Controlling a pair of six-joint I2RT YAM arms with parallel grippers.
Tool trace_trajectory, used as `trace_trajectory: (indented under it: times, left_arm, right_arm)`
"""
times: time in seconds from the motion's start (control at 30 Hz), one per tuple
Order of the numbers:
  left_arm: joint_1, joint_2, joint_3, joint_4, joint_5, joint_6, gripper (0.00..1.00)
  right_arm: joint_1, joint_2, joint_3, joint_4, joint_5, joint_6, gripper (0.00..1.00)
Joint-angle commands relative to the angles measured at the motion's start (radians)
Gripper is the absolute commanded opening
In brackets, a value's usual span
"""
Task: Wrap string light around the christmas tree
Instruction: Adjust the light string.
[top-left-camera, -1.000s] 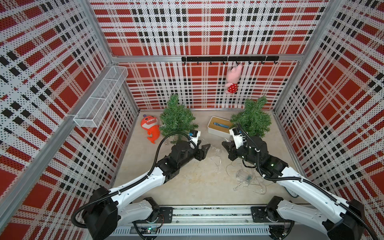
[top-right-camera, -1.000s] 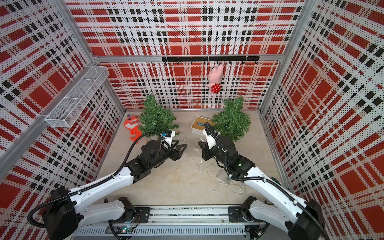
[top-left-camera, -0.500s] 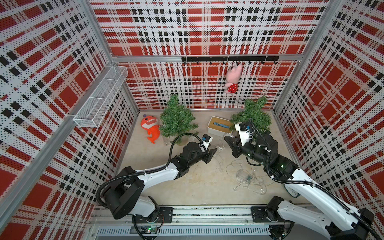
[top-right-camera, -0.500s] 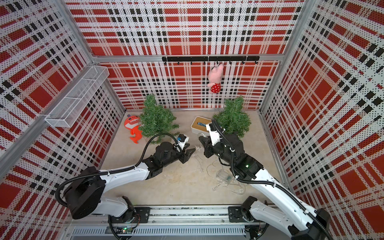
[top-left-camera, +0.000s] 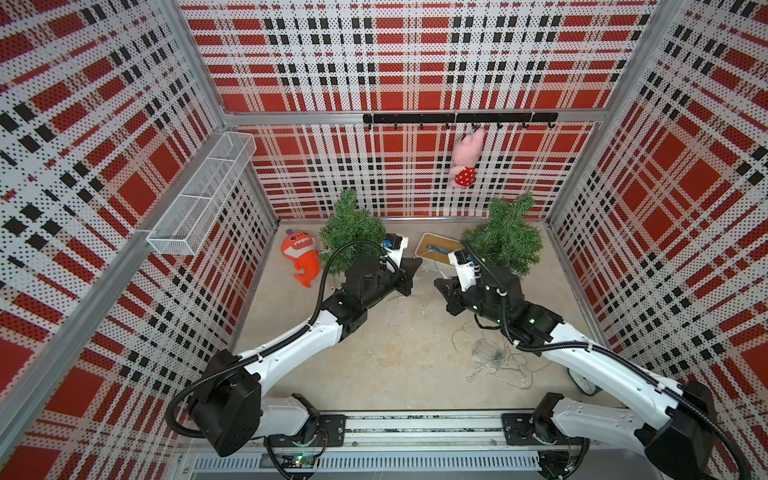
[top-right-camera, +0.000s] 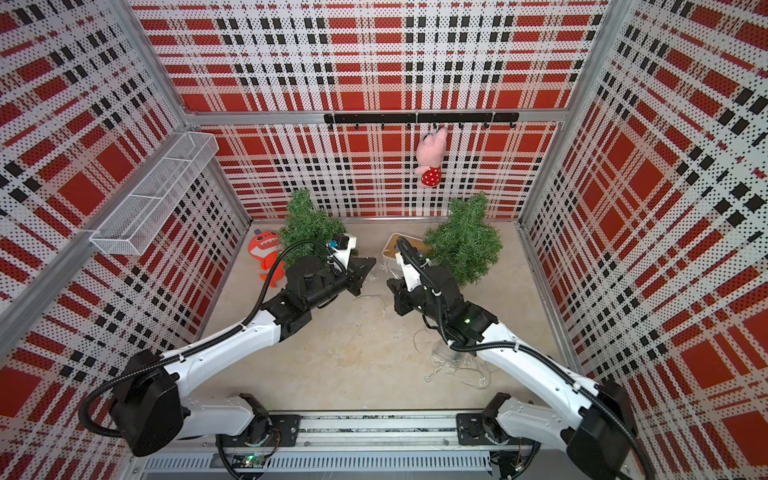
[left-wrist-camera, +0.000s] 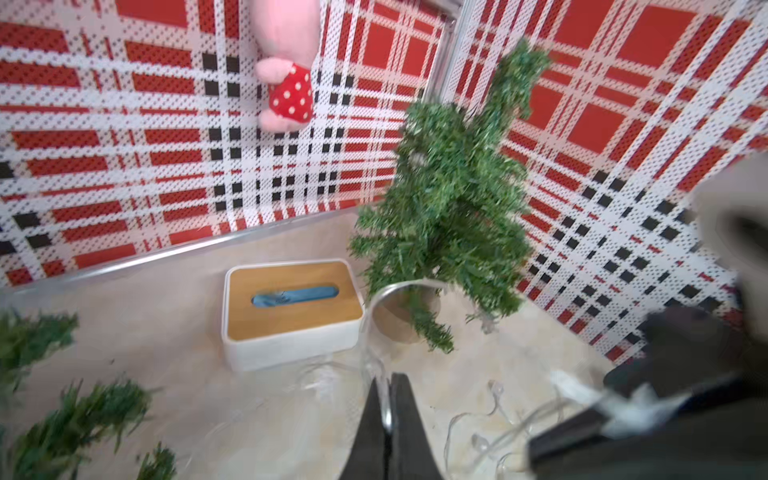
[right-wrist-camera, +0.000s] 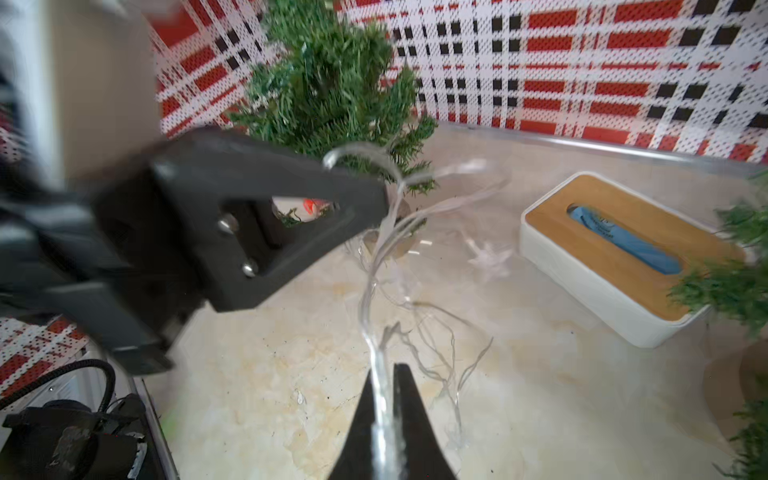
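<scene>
The left black parallel gripper (left-wrist-camera: 386, 405) is pinched shut on the thin, clear-wired string light (right-wrist-camera: 365, 299), near the left-hand small green artificial christmas tree (top-left-camera: 353, 228). The strand runs to the right black gripper (right-wrist-camera: 384, 388), also clamped on it, with its loose tangle (top-left-camera: 496, 359) lying beside that arm. Limp, light and snag-prone, it seems best held on bare wire between bulbs.

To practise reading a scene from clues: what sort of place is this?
Probably a robot test booth dressed for Christmas: checked perforated walls close it in, two robot arms sit on a metal rail, small fir trees stand at the back.
</scene>
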Motion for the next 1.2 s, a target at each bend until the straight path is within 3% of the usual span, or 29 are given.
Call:
trace_trajectory:
  times: [0.0,0.1,0.23,0.33,0.53,0.67,0.77,0.87,0.97,1.03,1.1,1.17]
  left_arm:
    - [-0.018,0.032,0.072,-0.149,0.008,-0.007,0.00]
    - [0.012,0.004,0.119,-0.253,-0.089,-0.011,0.00]
    - [0.101,-0.107,0.184,-0.437,-0.236,0.016,0.00]
    - [0.105,-0.184,0.215,-0.458,-0.157,0.006,0.00]
    - [-0.014,-0.176,0.329,-0.491,-0.033,0.018,0.00]
    - [0.030,-0.271,0.326,-0.328,0.159,-0.095,0.00]
    - [0.054,-0.306,0.344,-0.312,0.197,-0.140,0.00]
    - [0.059,-0.315,0.334,-0.340,0.207,-0.139,0.00]
    - [0.074,-0.264,0.335,-0.531,-0.001,-0.043,0.00]
    - [0.105,-0.238,0.270,-0.553,-0.059,-0.031,0.00]
    - [0.120,-0.229,0.184,-0.503,-0.078,-0.035,0.00]
    - [0.118,-0.233,0.097,-0.418,-0.069,-0.049,0.00]
  right_arm:
    - [0.010,0.067,0.010,0.111,0.008,0.055,0.00]
    - [-0.006,0.100,0.001,0.128,0.046,0.077,0.00]
    - [-0.126,0.079,-0.049,0.085,0.050,0.139,0.00]
    - [-0.139,0.030,-0.046,0.072,0.057,0.086,0.00]
    - [-0.138,-0.021,0.090,0.036,-0.078,0.028,0.00]
    - [-0.138,-0.035,0.150,0.028,-0.111,-0.004,0.00]
    - [-0.138,0.004,0.192,0.023,-0.149,-0.017,0.00]
    - [-0.136,0.053,0.196,0.118,-0.317,0.068,0.00]
    - [-0.080,0.144,0.237,0.129,-0.409,0.139,0.00]
    - [-0.017,0.179,0.283,0.105,-0.434,0.141,0.00]
    - [-0.002,0.158,0.268,0.260,-0.513,0.270,0.00]
    - [-0.007,0.127,0.202,0.501,-0.488,0.444,0.00]
